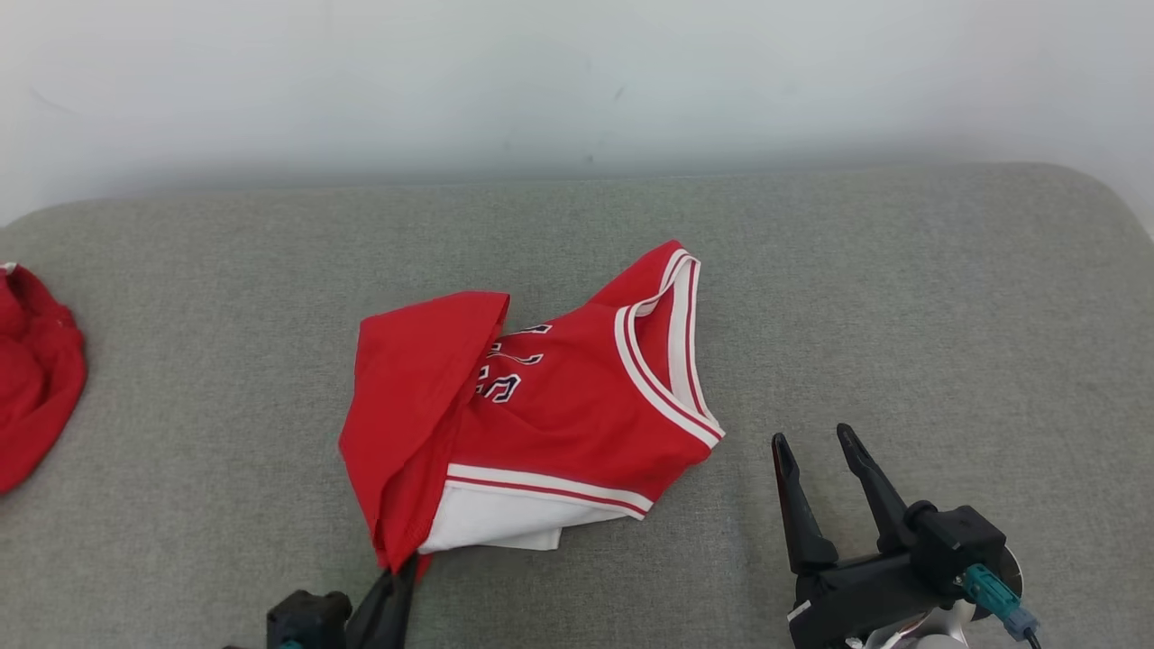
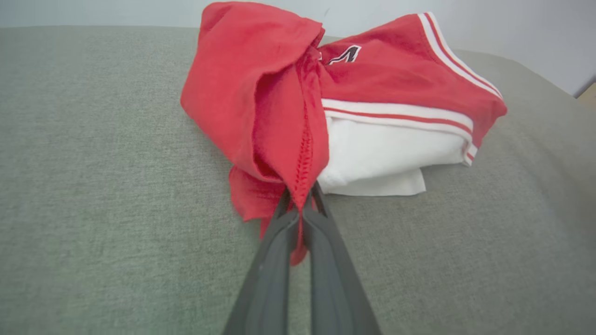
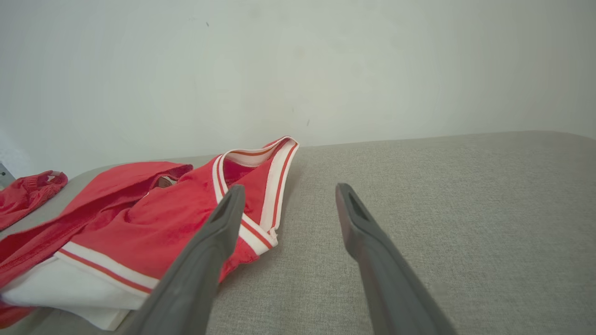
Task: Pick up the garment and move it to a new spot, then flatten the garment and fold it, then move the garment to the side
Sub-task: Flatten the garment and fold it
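Where the left tool (image 2: 302, 204) comes up from the near edge, its two dark fingers are pressed together on a red hem corner of the garment (image 2: 372, 93), with a fold of cloth caught between them. From that pinched corner the garment spreads away across the middle of the tabletop (image 1: 902, 297). It is a red sleeveless jersey with white-and-red trim, crumpled. One red flap is turned over its lettered front, and a white layer shows underneath at the near side. To its right, near the striped armhole but apart from it, the right tool (image 1: 813, 437) has its fingers spread wide with nothing between them. It does not touch the surface. The tabletop is covered in grey woven fabric, flat and smooth, with rounded far corners. At its left edge, well apart from the jersey, lies a second red cloth (image 1: 36, 379), bunched up. Behind everything stands a plain pale wall (image 1: 577, 81) with a few small dark specks.
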Tool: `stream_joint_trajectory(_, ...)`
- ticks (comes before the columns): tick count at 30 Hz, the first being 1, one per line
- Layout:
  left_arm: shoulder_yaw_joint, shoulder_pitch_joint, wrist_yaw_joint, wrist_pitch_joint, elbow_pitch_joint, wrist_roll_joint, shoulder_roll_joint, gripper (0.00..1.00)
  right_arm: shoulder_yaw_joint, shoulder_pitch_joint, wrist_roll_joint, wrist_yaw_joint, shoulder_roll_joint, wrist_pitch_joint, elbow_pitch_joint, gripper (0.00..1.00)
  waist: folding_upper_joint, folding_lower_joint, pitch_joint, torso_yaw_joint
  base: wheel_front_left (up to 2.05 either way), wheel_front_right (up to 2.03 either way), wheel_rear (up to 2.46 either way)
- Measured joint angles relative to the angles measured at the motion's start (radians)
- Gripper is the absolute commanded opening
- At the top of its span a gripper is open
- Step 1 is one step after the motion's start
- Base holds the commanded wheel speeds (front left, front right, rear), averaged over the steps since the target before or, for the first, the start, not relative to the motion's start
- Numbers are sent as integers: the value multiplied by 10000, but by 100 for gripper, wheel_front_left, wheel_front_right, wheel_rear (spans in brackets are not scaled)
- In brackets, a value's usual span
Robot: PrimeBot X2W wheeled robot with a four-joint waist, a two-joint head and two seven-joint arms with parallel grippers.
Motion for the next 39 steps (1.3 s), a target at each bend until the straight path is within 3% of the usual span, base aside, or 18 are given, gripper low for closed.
stream_joint_trajectory(1,-23,15,121,-69,-8,163,-8,100,23,-3,31,0,-4,0,63,100,0,0,-1,35,0,0,0)
stream_joint_trajectory(10,742,66,788,-880,-1001,238,-104,100,65,-134,81,0,-6,0,648,100,0,0,-4,171,0,0,0)
stream_joint_trajectory(15,1262,252,1338,-970,-1358,757,236,100,146,-242,221,0,-8,0,1348,100,0,0,-71,278,0,0,0)
stream_joint_trajectory(20,1726,478,1624,-980,-1536,865,399,100,280,-491,420,0,-6,90,2033,100,0,0,-136,418,0,0,0)
stream_joint_trajectory(24,2161,700,1691,-982,-1755,786,451,100,479,-925,754,0,-8,192,2828,100,0,0,-180,621,0,0,0)
stream_joint_trajectory(35,2105,773,1463,-997,-1772,800,109,100,2146,-2517,3733,0,-2,568,5461,100,0,1,-221,1394,0,0,0)
stream_joint_trajectory(36,2113,772,1455,-997,-1749,800,84,100,2368,-2643,4025,0,-4,617,5659,89,0,1,-224,1448,0,0,0)
stream_joint_trajectory(37,2125,772,1446,-997,-1726,800,73,100,2592,-2735,4238,0,-6,610,5812,0,0,0,-227,1497,0,0,0)
stream_joint_trajectory(39,2146,771,1379,-997,-1680,802,50,100,2947,-2939,4435,0,-4,514,6149,0,0,0,-240,1563,0,0,0)
